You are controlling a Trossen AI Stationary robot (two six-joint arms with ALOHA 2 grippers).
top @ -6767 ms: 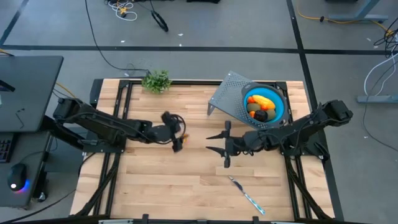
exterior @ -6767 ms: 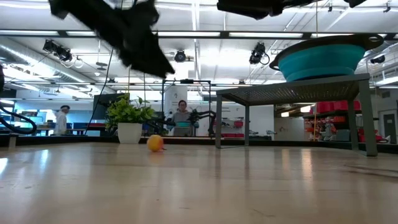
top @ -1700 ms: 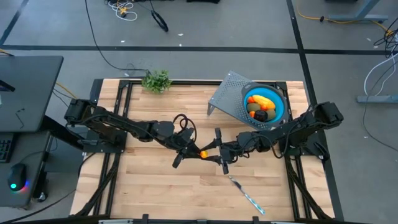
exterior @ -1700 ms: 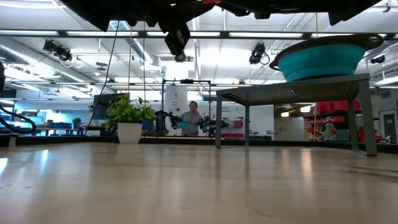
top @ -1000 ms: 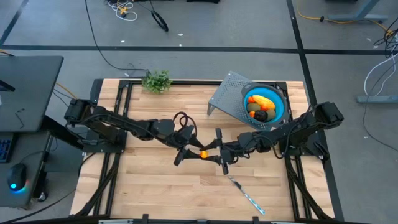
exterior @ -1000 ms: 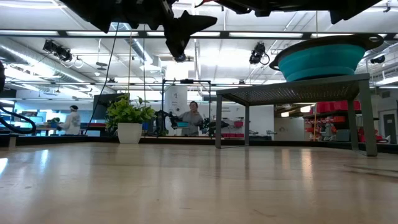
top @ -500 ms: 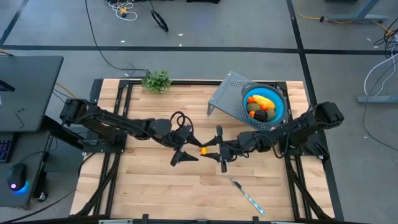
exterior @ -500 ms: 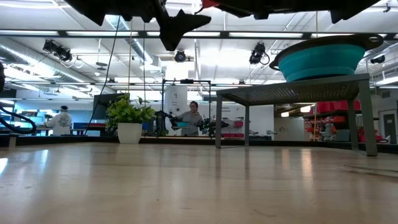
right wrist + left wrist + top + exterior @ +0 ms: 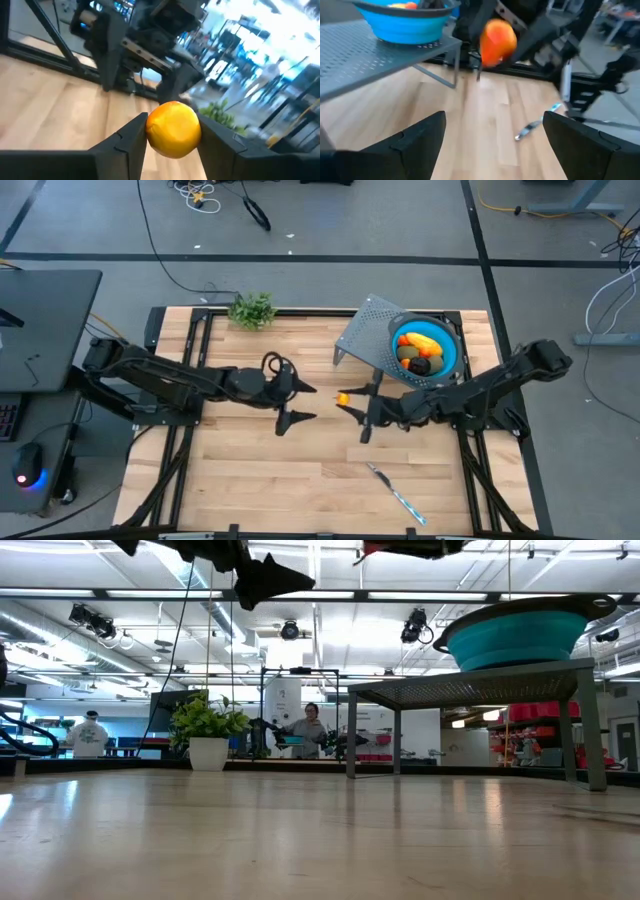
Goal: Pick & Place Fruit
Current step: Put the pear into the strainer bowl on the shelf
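Observation:
A small round orange fruit (image 9: 343,397) hangs above the middle of the table, with my right gripper (image 9: 346,400) shut on it. The right wrist view shows this fruit (image 9: 173,129) between the two fingers. My left gripper (image 9: 312,403) stands open just to the fruit's left, with nothing between its fingers. In the left wrist view the fruit (image 9: 497,41) shows beyond those spread fingers (image 9: 420,140). A blue bowl (image 9: 448,360) holding several fruit pieces sits on a grey perforated stand (image 9: 365,335) at the far right. My right gripper pinches the small orange fruit by its two opposite sides (image 9: 152,132) between the tips of its two fingers (image 9: 127,137). The fingers come nearly level from the table's right. The fruit is lifted clear of the table.
A knife with a blue handle (image 9: 395,492) lies near the front edge, right of the middle. A leafy green sprig (image 9: 252,310) stands at the far edge. The stand's legs (image 9: 395,740) rise from the table under the bowl (image 9: 515,635). Bare wood lies below both grippers.
My left gripper has opened, let go of the orange fruit and drawn back toward the table's left edge, rising a little. My right gripper has kept the fruit and carried it up and toward the far edge, its wrist turning.

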